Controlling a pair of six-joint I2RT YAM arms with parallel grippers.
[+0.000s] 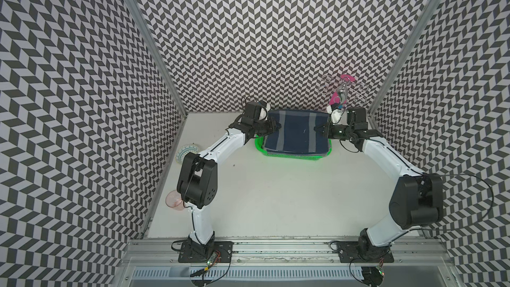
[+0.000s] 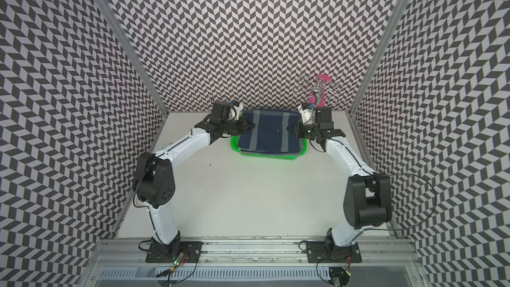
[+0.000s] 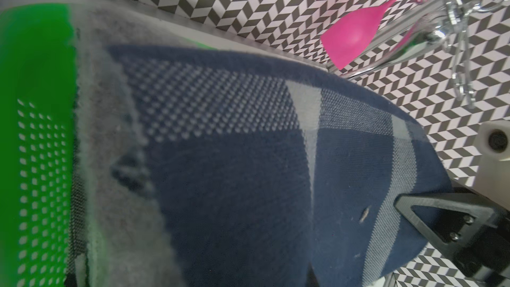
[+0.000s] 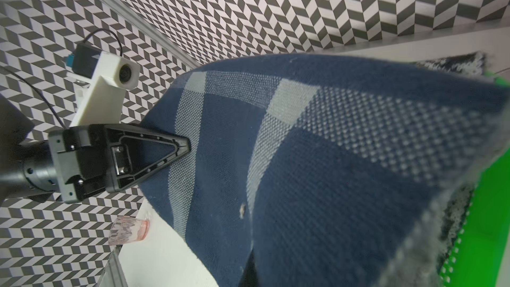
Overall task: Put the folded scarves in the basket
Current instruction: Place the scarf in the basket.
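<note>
While scarf (image 1: 296,132) covers basket (image 1: 298,156), wire rack (image 1: 345,89) stands nearby.

A robotics laboratory cell is shown: the white desk (image 1: 289,194) is enclosed by chevron-patterned walls (image 1: 262,37) and aluminium profiles (image 1: 149,40), and the left arm (image 1: 218,147) and right arm (image 1: 386,153) are bolted to a metal rail (image 1: 276,247).

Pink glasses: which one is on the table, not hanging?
The pale see-through glass at the table's left edge; the opaque magenta glass hangs bowl-down from the chrome rack in the far right corner.
</note>
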